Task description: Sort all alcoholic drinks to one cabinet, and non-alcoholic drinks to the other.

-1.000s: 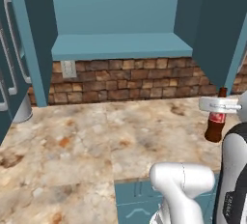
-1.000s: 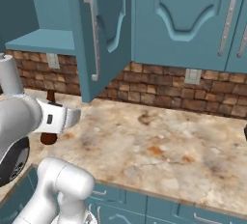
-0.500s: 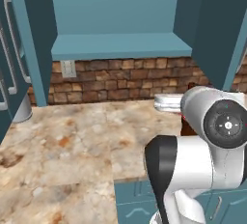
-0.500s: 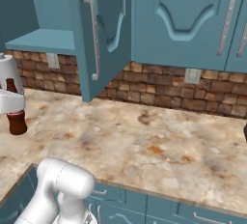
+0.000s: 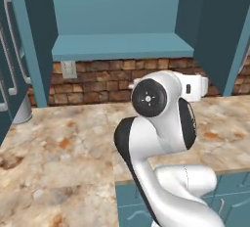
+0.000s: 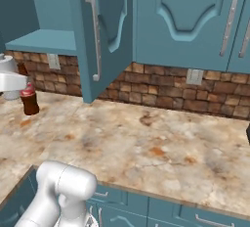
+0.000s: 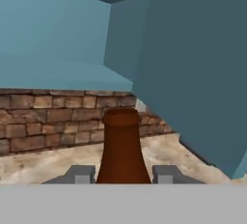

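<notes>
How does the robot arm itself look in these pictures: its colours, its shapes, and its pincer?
The arm is glossy white, built of thick rounded segments with black bands at the joints. One joint ends in a round dark cap with a small hub and ring of dots. The wrist is a white boxy block with a small dark mark. The pincer has two small, square, grey finger tips.

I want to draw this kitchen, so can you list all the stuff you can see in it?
bottle: one, dark brown with a red label, held above the counter near the open cabinet; its neck stands between the pincer's fingers in the hand view.
cabinet: one open, teal, with a bare shelf, above the counter.
doors: teal, with silver handles, along the wall.
counter: one, marbled beige.
wall: brown brick, with pale outlets.
arm: one, white, over the counter.
pincer: one, grey fingers, either side of the bottle's neck.
</notes>
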